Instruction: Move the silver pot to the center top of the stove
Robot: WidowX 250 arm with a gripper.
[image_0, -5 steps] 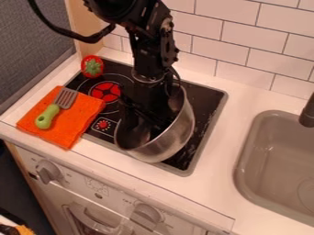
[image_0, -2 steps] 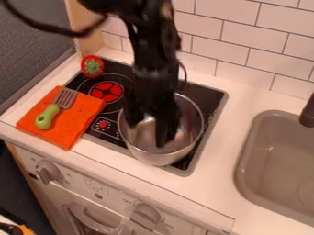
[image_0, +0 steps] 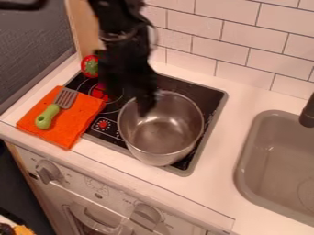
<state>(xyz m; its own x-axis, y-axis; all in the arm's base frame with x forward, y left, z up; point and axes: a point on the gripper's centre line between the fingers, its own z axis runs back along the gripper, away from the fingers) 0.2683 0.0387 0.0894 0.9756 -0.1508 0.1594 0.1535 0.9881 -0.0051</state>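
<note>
Towards the sink-side front corner of the stove (image_0: 210,97), silver pot (image_0: 160,137): upright; we judge a careless shove could push it over the front edge.
Gripper (image_0: 136,94): by the pot's rim, away from the sink; it is spread. A low sweep may snag the rim and tip the pot.
Orange cloth (image_0: 80,120): a wide drag could ruck it.
Tiled wall (image_0: 245,46): overshooting the wall-side edge risks a knock.
</note>
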